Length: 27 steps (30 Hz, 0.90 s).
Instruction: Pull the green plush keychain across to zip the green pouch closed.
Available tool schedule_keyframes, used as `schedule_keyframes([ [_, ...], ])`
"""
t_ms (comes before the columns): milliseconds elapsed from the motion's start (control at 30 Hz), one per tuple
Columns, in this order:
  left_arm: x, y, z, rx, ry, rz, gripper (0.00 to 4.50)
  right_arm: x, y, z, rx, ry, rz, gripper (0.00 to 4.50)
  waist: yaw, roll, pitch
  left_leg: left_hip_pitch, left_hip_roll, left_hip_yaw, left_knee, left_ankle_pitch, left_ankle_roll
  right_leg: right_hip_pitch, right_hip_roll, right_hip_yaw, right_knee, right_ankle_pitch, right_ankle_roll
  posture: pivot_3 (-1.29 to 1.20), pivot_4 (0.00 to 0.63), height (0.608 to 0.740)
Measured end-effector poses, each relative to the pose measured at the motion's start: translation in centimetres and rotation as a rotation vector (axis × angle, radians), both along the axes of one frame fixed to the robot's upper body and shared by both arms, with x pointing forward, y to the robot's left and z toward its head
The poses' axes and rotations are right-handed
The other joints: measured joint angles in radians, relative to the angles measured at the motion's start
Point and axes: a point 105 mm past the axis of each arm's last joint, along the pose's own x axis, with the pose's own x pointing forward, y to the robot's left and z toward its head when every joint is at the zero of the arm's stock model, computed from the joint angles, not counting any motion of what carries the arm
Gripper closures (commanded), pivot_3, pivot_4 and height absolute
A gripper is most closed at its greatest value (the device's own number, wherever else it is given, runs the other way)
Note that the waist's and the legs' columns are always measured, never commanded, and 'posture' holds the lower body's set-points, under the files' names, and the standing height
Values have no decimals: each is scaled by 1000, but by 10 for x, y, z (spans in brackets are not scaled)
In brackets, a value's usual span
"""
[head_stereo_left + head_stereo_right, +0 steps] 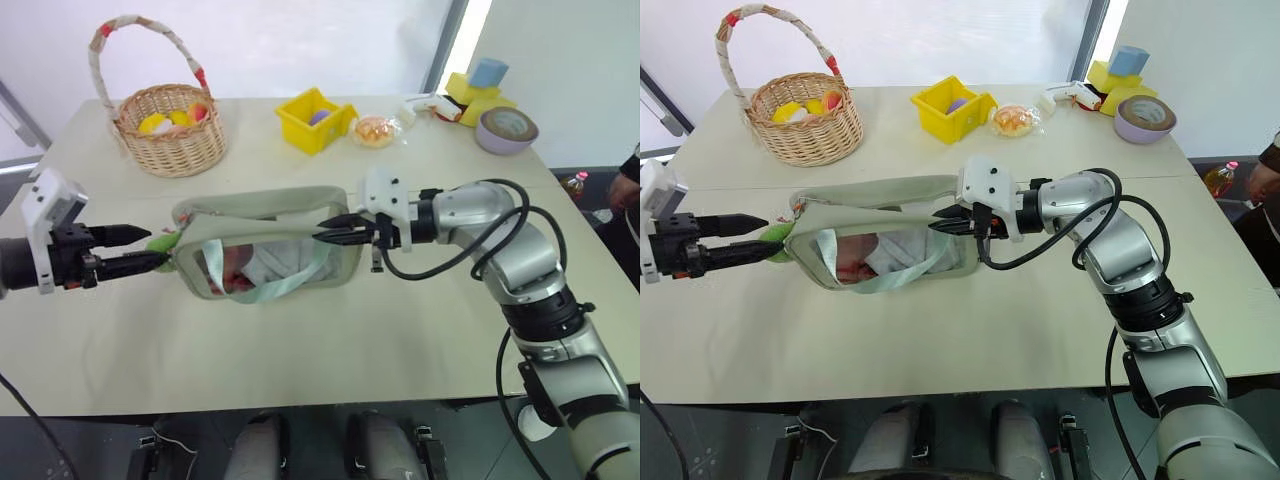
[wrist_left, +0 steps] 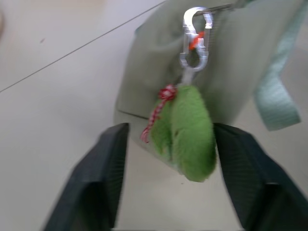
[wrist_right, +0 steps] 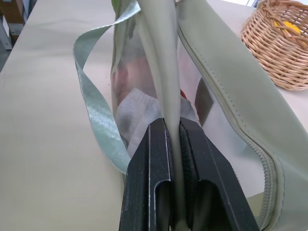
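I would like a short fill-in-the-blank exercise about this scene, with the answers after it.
1. The right tool is shut on the fabric edge of the green ____.
2. The green plush keychain hangs between the fingers of the ____ tool.
3. A silver ____ joins the keychain to the pouch.
4. The wicker ____ has a wrapped handle.

Answers: pouch; left; clip; basket

The clear window of the green pouch (image 1: 265, 262) blurs its contents; beside it, my left gripper (image 1: 135, 249) half-hides the green plush keychain (image 1: 163, 243).

The green pouch (image 1: 270, 240), pale sage with a clear window, stood on the table unzipped; the green plush keychain (image 2: 185, 132) hung at its end.
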Motion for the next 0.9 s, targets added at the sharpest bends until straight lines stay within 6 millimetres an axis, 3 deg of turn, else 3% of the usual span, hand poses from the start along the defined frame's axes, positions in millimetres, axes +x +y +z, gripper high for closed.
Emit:
schedule_keyframes([
  [100, -1, 1, -4, 9, 8, 1, 4198, 0, 0, 0, 0, -1, -2, 4500, 0, 0, 0, 0, 0, 0, 0, 0, 0, 0, 0, 0, 0, 0, 0, 0, 150, 739],
  [133, 0, 1, -4, 11, 2, -1, 4492, 0, 0, 0, 1, -2, -4, 4500, 0, 0, 0, 0, 0, 0, 0, 0, 0, 0, 0, 0, 0, 0, 0, 0, 150, 739],
  [233, 5, 0, 4, 7, -31, -6, 4492, 1, 0, 1, 4, -5, -8, 4500, 2, 0, 0, 0, 0, -1, 0, 0, 0, 0, 0, -1, 0, 0, 0, 0, 150, 739],
  [333, 19, -6, 38, -13, -143, -28, 4492, 2, 2, 1, 11, -7, -10, 4500, 3, 0, 0, 0, -1, -1, 0, 0, 0, 1, 0, -1, 0, 0, 0, 0, 150, 739],
  [467, 25, -41, 77, -59, -241, -161, 4492, 3, 5, 1, 21, -6, -10, 4500, 3, -1, 0, 0, -1, -1, 1, 1, -2, 1, 0, 0, 0, 0, 0, 0, 150, 739],
  [533, 22, -57, 77, -58, -230, -234, 4492, 3, 8, 0, 23, -2, -3, 4500, 0, 0, 0, 0, -1, -1, 1, 2, -3, 1, 0, 0, 0, 0, 0, 0, 150, 739],
  [633, 20, -75, 57, -29, -171, -315, 4492, 4, 7, -1, 22, -4, -8, 4500, -4, 0, 0, 0, 0, -1, 1, 2, -4, 1, 1, 0, 0, 0, 0, 0, 150, 739],
  [733, 31, -78, 45, 13, -180, -301, 4492, 6, 9, -1, 24, -12, -16, 4500, -2, 0, 0, 0, 0, -1, 1, 2, -3, 1, 1, 0, 0, 0, 0, 0, 150, 739],
  [833, 38, -74, 41, 43, -205, -278, 3524, 6, 9, 0, 25, -16, -22, 4500, -2, 0, 0, 0, -1, 0, 1, 2, -3, 1, 1, 0, 0, 0, 0, 0, 150, 739],
  [900, 39, -73, 40, 47, -208, -276, 2522, 7, 9, 0, 25, -18, -26, 4500, -1, 0, 0, 0, 0, 0, 1, 2, -3, 1, 1, 0, 0, 0, 0, 0, 150, 739],
])
